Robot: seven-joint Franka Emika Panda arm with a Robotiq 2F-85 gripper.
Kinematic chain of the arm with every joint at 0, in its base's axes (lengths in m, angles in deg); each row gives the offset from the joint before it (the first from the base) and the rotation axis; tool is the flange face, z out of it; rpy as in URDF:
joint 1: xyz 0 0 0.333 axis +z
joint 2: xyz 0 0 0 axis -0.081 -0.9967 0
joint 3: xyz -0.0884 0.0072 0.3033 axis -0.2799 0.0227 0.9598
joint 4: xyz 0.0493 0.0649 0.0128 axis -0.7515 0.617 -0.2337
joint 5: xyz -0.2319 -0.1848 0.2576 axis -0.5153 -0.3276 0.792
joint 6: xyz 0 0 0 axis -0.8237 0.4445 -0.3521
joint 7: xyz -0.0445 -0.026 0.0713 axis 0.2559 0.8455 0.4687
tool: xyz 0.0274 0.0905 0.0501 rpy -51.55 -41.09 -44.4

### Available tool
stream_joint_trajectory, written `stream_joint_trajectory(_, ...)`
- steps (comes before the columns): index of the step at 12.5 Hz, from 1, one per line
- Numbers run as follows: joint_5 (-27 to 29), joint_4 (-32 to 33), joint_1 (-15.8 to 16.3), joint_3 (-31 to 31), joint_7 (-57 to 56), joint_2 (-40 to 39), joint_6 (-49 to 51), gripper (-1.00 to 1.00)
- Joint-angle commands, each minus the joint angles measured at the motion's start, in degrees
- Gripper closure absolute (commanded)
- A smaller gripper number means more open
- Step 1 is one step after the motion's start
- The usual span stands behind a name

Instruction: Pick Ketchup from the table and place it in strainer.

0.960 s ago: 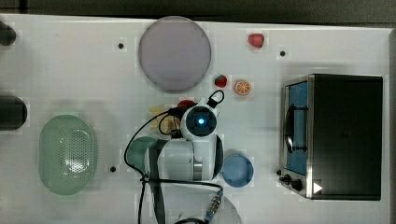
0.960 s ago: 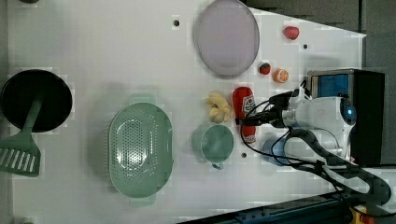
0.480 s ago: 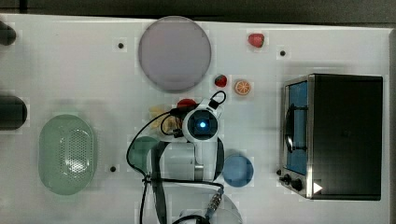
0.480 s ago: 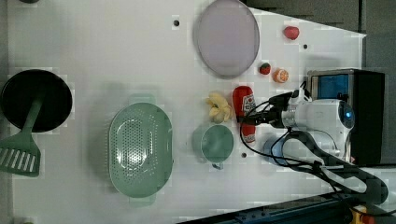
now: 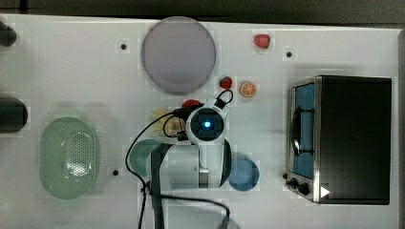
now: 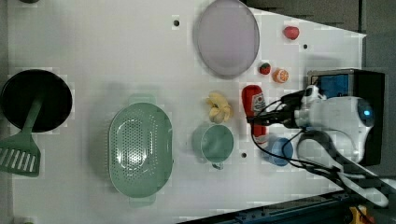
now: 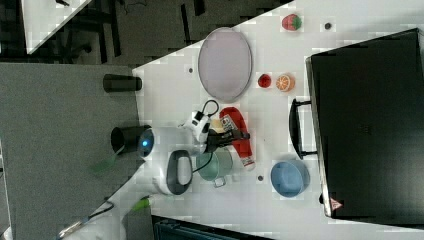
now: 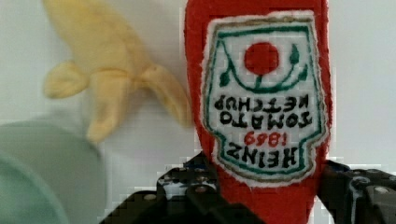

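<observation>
A white desk (image 6: 93,46) is carrying everything, with a black oven (image 5: 353,138) sitting at the top view's right edge, its door handle facing the middle of the desk. The white arm (image 5: 191,167) is reaching in from the top view's bottom edge, its wrist hanging over the desk's centre. A grey plate (image 6: 226,37) is lying near the left view's top edge, and the mint strainer (image 6: 140,147) is sitting well apart from the arm, toward the left view's left, with only its perforated bottom showing inside. A black pan (image 6: 35,100) is resting at the left view's far left with a green spatula (image 6: 21,149) leaning across its rim. A green cup (image 6: 215,142) is standing between the strainer and the arm, and a blue bowl (image 7: 290,177) is sitting near the oven. The Ketchup (image 8: 261,102) is hanging a little above the desk just beside a yellow banana (image 8: 112,88), and the hand (image 7: 227,136) is grasping it, one finger pressing each side of the bottle's red body below the label in the wrist view. An orange slice (image 5: 248,89) and two strawberries (image 5: 226,82) (image 5: 261,40) are lying near the plate.
</observation>
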Motion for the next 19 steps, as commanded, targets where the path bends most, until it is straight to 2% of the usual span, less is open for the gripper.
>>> stream_joint_trajectory(1,0.14,-2.15,-0.49,1.69,-0.4,11.61,7.83,-0.21)
stream_joint_trajectory(5,0.21,-4.98,0.32,6.85,8.38,21.4,23.42,-0.21)
stream_joint_trajectory(7,0.31,-6.41,0.92,10.76,13.18,23.97,26.85,-0.21)
stream_joint_trajectory(14,2.67,-8.25,2.44,27.29,40.07,22.09,24.79,-0.21)
stream_joint_trajectory(19,2.66,-8.54,2.56,35.01,53.19,14.39,13.44,-0.21)
